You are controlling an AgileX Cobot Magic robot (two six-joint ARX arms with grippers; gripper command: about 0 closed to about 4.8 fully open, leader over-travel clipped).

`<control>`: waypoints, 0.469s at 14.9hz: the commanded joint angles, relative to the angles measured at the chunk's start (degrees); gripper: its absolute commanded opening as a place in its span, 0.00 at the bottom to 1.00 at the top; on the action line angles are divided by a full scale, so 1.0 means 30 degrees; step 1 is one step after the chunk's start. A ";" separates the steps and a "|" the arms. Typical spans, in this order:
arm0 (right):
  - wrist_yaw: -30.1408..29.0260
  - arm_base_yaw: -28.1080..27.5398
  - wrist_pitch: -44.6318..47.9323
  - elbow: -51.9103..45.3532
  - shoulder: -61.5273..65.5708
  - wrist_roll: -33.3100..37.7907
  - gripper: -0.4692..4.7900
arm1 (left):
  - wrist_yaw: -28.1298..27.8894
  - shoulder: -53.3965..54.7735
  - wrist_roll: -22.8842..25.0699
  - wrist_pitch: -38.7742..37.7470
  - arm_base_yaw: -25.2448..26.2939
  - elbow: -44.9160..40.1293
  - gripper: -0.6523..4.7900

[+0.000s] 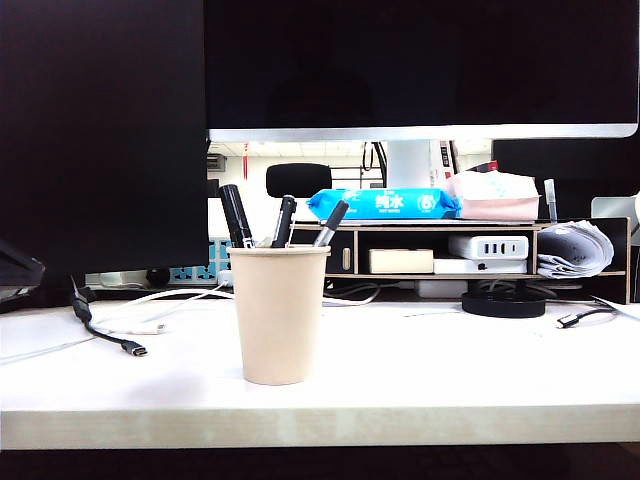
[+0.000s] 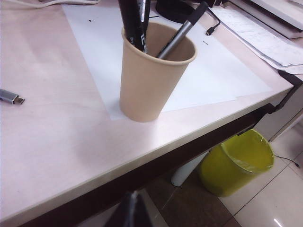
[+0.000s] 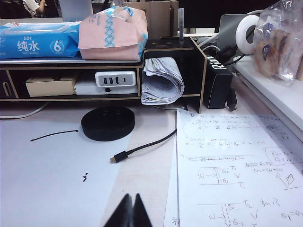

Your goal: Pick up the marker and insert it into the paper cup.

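Both end effectors [image 2: 130,208] [image 3: 129,213] closed, empty; marker [image 2: 131,23] stands in paper cup [image 2: 149,80].

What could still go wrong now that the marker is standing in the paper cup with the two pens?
1. The paper cup stands close to the table edge, above a yellow bin; a bump could push it off.
2. The marker and both pens lean out over the rim, so the light cup might tip.
3. The left gripper, shut, is off the table edge near the cup. The right gripper, also shut, is far away.
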 commanded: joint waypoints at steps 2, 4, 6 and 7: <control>0.0007 -0.0007 0.0335 -0.0058 0.0000 0.0073 0.11 | -0.0073 -0.0124 0.0131 -0.0095 0.0073 0.0007 0.11; 0.0000 -0.0007 0.0335 -0.0058 0.0000 0.0073 0.11 | -0.0517 -0.0131 0.1668 -0.0051 0.0605 0.0007 0.11; 0.0000 -0.0007 0.0335 -0.0058 0.0000 0.0073 0.11 | -0.0495 -0.0583 0.1661 -0.0044 0.3104 0.0007 0.11; 0.0007 -0.0015 0.0335 -0.0058 0.0000 0.0073 0.11 | -0.0321 -0.0874 0.1654 -0.0029 0.4051 0.0007 0.11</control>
